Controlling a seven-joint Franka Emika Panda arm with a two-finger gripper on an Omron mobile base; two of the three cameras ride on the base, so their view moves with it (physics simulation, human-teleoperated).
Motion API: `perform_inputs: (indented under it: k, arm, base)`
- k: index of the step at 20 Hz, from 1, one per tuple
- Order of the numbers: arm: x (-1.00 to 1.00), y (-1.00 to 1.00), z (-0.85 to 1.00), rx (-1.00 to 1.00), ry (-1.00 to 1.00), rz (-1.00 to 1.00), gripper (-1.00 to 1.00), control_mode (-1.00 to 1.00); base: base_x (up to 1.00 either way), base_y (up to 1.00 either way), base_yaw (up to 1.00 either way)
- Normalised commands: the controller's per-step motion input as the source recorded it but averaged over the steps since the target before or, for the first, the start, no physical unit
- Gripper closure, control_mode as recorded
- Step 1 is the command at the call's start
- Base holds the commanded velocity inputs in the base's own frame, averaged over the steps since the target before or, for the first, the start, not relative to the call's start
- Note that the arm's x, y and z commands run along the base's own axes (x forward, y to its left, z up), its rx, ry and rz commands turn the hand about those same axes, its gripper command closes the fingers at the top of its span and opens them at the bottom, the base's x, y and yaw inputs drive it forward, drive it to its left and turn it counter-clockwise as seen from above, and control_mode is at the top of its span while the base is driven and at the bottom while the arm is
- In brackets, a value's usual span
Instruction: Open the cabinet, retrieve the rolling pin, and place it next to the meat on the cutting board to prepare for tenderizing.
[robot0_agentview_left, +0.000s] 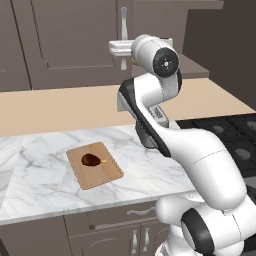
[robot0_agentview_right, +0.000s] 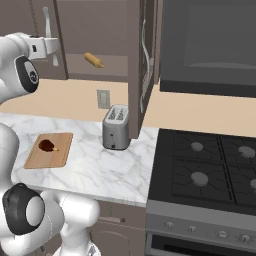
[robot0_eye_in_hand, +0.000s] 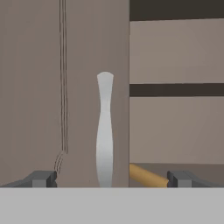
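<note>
Silver handle between wide-open, empty fingers, rolling pin inside cabinet

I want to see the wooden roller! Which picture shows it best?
The right base view: the whole slim light-tan wooden rolling pin lies on the open cabinet's floor. The hand view catches just one end; the left base view a sliver beside the arm.

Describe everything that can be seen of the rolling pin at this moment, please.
The rolling pin is a slim, light-tan cylinder that looks wooden, with a thin handle at its end. It lies flat and slanted on the bottom of the open side of the cabinet, touching nothing else. In the hand view, one end shows beyond the closed door's edge.
</note>
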Motion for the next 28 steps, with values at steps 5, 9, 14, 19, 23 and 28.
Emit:
perform_inputs:
  k: [5,9,14,19,23,28]
  arm:
    - [0.2,0.0,0.0,0.0,0.0,0.0,-1.0,-1.0]
    - [0.19,0.01,-0.01,0.0,0.0,0.0,-1.0,-1.0]
    - [0.24,0.08,-0.04,0.0,0.0,0.0,-1.0,-1.0]
    - [0.31,0.2,-0.07,0.0,0.0,0.0,-1.0,-1.0]
    - [0.33,0.2,-0.06,0.0,0.0,0.0,-1.0,-1.0]
    - [0.34,0.04,0.0,0.0,0.0,0.0,-1.0,-1.0]
  base:
    - [0.0,0.0,0.0]
    - [0.0,0.0,0.0]
    - [0.0,0.0,0.0]
    - [0.0,0.0,0.0]
    - [0.0,0.0,0.0]
    - [0.0,0.0,0.0]
